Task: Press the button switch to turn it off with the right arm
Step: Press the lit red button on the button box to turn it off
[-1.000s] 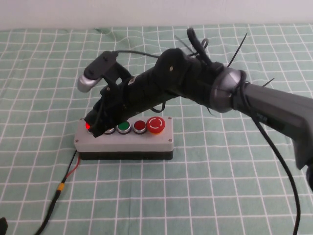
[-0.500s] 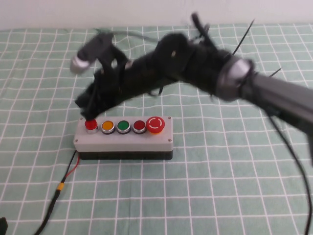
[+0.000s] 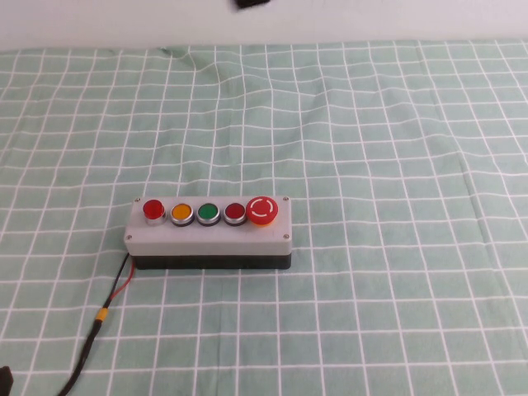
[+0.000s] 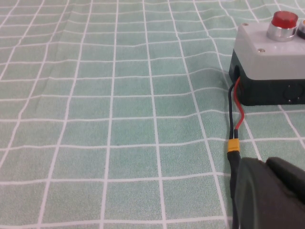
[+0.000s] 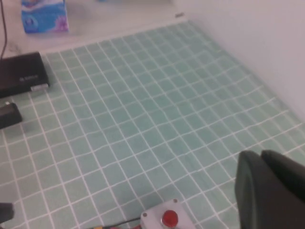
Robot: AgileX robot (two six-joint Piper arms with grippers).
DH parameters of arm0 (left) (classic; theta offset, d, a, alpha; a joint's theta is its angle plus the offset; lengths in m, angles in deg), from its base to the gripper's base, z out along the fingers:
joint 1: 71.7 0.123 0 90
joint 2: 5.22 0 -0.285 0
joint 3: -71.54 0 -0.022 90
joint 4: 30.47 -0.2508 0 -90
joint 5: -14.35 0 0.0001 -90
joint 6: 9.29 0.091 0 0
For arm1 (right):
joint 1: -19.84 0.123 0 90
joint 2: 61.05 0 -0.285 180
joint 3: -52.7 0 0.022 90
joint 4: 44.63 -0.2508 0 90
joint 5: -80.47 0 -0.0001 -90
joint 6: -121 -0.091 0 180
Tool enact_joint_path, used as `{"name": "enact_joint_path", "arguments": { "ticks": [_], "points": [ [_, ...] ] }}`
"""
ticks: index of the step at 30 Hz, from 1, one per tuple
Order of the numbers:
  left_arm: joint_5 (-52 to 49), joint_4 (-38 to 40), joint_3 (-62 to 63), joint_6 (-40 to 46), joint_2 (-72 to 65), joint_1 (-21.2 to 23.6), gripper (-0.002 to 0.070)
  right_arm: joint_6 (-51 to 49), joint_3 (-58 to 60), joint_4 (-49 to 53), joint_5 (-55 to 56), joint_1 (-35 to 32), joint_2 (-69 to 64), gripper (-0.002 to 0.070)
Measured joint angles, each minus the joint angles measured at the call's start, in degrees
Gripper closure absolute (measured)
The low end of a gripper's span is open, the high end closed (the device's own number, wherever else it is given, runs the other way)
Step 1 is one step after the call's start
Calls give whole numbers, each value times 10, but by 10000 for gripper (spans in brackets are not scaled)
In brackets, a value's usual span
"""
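Observation:
A grey button box [image 3: 210, 235] lies on the green checked cloth with a row of buttons: red [image 3: 153, 209], orange, green, red and a large red mushroom button [image 3: 263, 210]. The leftmost red button shows no glow. My right gripper [image 5: 261, 155] is shut and empty, held high above the table, far from the box; its wrist view shows that red button [image 5: 169, 218] far below. Only a dark scrap of the right arm [image 3: 247, 3] shows at the high view's top edge. My left gripper [image 4: 266, 163] is shut, low over the cloth near the box's cable end.
A red-and-black cable with a yellow connector [image 3: 101, 315] runs from the box's left end toward the near table edge. A black box stands at the cloth's edge; beyond the cloth, a blue-and-white carton [image 5: 44, 14] sits on a pale surface.
The right arm has lifted off the leftmost red button and swung up and back out of the high view. The button's glow is gone. The box has not moved.

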Motion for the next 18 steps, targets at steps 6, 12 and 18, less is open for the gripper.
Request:
{"name": "enact_joint_path", "arguments": {
  "ticks": [6, 12, 18],
  "points": [
    [0, 0, 0, 0, 0, 0, 678, -98, 17, 117, -66, 0, 112, 688],
    [0, 0, 0, 0, 0, 0, 678, -177, 164, 227, -54, 0, 245, 688],
    [0, 0, 0, 0, 0, 0, 678, -224, 406, 241, 51, 0, 418, 688]
  ]
}}
